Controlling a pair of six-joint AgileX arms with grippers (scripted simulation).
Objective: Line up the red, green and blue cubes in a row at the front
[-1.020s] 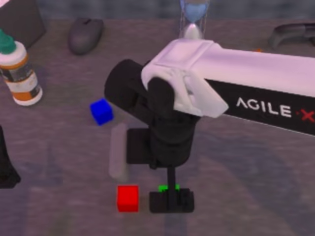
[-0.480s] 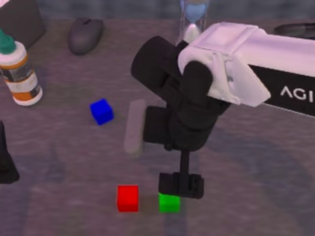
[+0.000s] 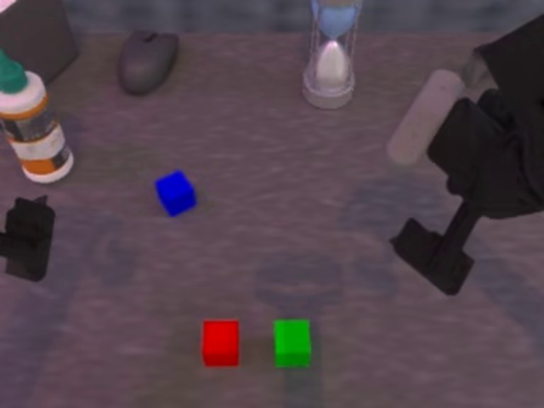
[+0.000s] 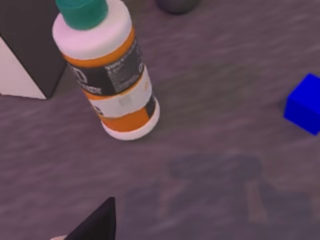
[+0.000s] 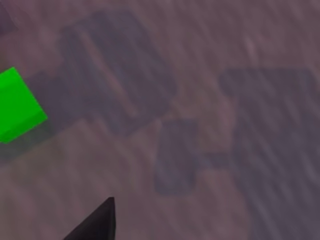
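Note:
The red cube [image 3: 220,342] and the green cube [image 3: 292,342] sit side by side near the front edge, a small gap between them. Farther back and to the left, the blue cube [image 3: 176,193] lies alone; the left wrist view has it too [image 4: 305,102]. My right gripper [image 3: 432,253] hangs open over the right side of the table, well clear of the green cube [image 5: 15,107], holding nothing. At the left edge my left gripper [image 3: 28,234] is open and empty, left of the blue cube. Each wrist view shows only one dark fingertip [image 4: 102,220] [image 5: 106,210].
An orange-and-white bottle [image 3: 34,119] with a green cap stands at the back left, beside a dark box [image 3: 34,34]. Along the back edge are a grey mouse [image 3: 147,59] and an hourglass [image 3: 330,59]. The bottle [image 4: 110,75] is close to my left gripper.
My right gripper let go of the green cube beside the red one, then drew back to the right. My left gripper moved in from the left edge, towards the back.

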